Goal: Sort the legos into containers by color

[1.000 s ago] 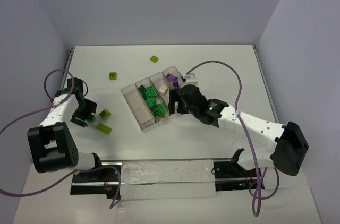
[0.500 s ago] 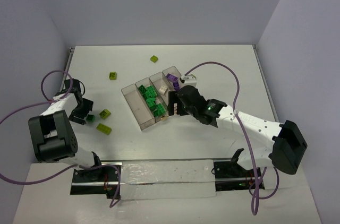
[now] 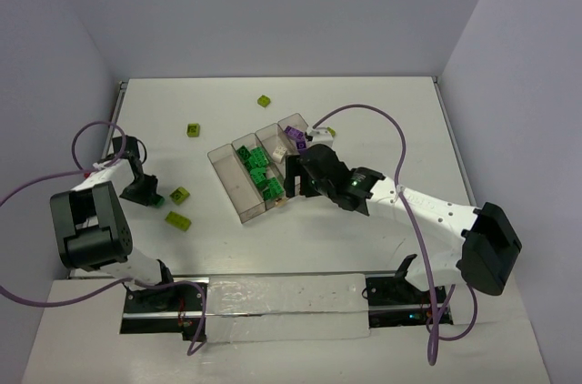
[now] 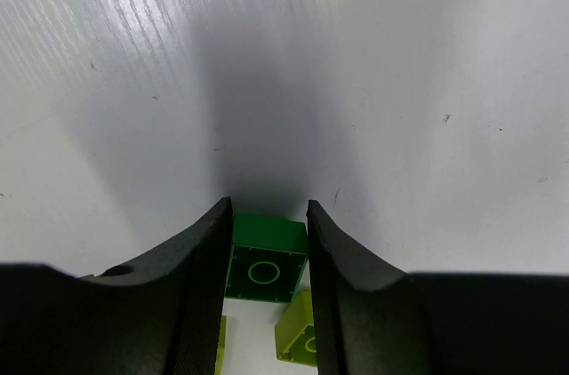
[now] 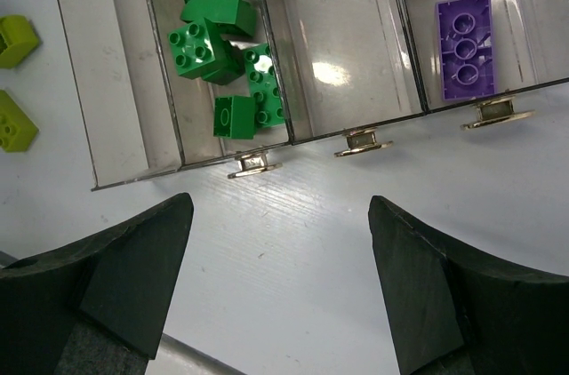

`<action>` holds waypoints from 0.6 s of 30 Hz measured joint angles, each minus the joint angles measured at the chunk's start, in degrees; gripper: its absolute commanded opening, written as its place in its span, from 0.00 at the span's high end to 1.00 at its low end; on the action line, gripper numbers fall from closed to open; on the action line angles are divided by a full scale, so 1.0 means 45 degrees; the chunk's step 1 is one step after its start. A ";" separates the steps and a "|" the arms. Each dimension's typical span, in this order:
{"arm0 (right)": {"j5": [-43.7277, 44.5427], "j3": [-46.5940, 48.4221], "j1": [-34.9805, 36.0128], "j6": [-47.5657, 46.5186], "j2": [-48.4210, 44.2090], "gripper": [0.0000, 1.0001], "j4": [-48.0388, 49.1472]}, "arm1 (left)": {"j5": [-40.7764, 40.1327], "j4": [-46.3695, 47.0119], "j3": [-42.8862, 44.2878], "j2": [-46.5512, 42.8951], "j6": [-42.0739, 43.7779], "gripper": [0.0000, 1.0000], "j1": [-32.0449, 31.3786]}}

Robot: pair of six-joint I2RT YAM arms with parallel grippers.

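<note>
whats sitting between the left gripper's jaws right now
A dark green brick fills the gap between the jaws of the left gripper, both jaws against its sides. The left wrist view shows this.

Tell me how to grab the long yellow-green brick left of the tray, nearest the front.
Pinch the yellow-green brick across its narrow width, on its two long sides, coming straight down: it lies flat, with room for a finger along each.

Top external high, near side, whole table (image 3: 382, 111), left wrist low on green lego (image 4: 265, 261), right wrist steep over tray (image 5: 277, 64), both visible from top.
</note>
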 measured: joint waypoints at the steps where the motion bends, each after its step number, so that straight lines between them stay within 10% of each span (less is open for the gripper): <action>1: -0.0001 0.0029 0.0000 0.0000 0.0000 0.13 -0.0010 | 0.0003 0.0001 0.0000 -0.0007 -0.0001 0.74 0.0000; 18: 0.0003 0.0077 0.0000 0.0020 0.0000 0.13 -0.0079 | 0.0238 -0.1198 0.1185 -0.2365 0.0659 0.78 -0.0087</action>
